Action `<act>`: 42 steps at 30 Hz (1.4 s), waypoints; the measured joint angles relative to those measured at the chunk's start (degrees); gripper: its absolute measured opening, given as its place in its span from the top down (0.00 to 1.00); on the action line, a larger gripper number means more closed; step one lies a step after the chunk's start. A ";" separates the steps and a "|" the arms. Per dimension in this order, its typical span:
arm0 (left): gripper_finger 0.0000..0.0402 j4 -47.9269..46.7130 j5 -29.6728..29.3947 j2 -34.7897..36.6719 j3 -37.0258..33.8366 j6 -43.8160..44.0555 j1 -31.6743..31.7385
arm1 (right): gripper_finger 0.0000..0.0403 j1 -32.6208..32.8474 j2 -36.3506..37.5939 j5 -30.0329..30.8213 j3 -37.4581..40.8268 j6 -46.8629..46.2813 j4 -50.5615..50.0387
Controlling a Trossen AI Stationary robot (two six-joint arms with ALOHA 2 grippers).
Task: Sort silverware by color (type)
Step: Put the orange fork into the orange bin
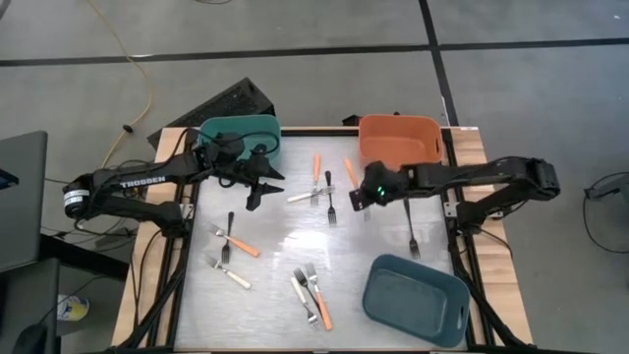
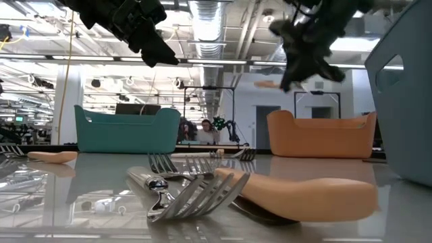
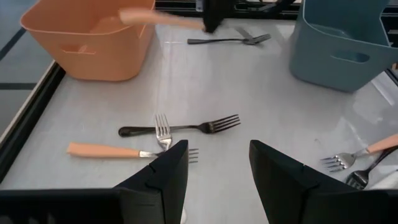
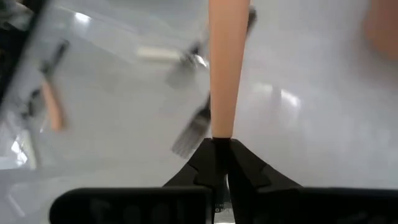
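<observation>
**A:** Which end effector has a fork?

**B:** The right end effector (image 4: 219, 144), raised above the counter (image 1: 393, 231) just in front of the orange bin (image 1: 398, 141). Its fingers are clamped on an orange fork (image 4: 222, 68) at the tine end of the handle; the handle runs straight out ahead of the fingers. From above the fork (image 1: 352, 173) lies on a slant, its handle end toward the far edge, between the bins.

**A:** And the left?

**B:** The left end effector (image 3: 219, 165) hovers by the teal bin (image 1: 239, 138), fingers apart, gripping nothing. Ahead of it on the counter lie a black fork (image 3: 180, 128) and an orange-handled fork (image 3: 124, 150), both lengthwise across its view, tines toward the blue bin (image 3: 339, 46).

**A:** The rest of the forks?

**B:** Spread over the counter. A white fork (image 1: 303, 196) lies crosswise at centre, touching an orange one (image 1: 316, 174) that runs front to back. A second black fork (image 1: 412, 236) sits near the blue bin, tines toward the front. A crossed pair (image 1: 236, 238) lies on the left, with a white one (image 1: 228, 272) nearer the front edge. Three more (image 1: 312, 292) cluster at the front, the orange and black ones' tines pointing away from the front edge, the white one's toward it.
</observation>
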State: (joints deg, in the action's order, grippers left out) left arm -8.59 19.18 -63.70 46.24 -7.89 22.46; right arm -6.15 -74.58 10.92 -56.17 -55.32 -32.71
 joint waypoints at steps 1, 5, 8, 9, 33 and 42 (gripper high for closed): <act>0.61 -0.04 0.00 0.00 0.00 -0.01 0.00 | 0.90 -1.13 0.97 0.03 -0.63 2.31 -0.14; 0.61 -0.10 0.00 0.00 0.00 0.07 0.00 | 0.90 -7.38 4.14 0.04 -2.93 14.42 -3.18; 0.61 -0.23 0.00 0.00 0.00 1.61 0.00 | 0.90 -13.61 5.61 -0.07 -4.69 27.84 -7.05; 0.61 -0.22 0.00 0.00 0.00 2.38 0.00 | 0.90 -15.83 5.74 -0.09 -5.15 33.39 -8.66; 0.61 -0.09 -16.94 0.00 0.00 23.15 0.02 | 0.88 -42.83 -16.47 1.54 -7.01 99.31 -9.58; 0.61 -0.08 -17.06 0.00 0.00 29.61 -0.90 | 0.69 -42.57 -17.54 5.76 -7.07 99.28 -13.73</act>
State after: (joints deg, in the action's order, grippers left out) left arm -8.67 2.12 -63.70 46.24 21.71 21.56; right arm -48.72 -92.12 16.67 -63.24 43.96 -46.44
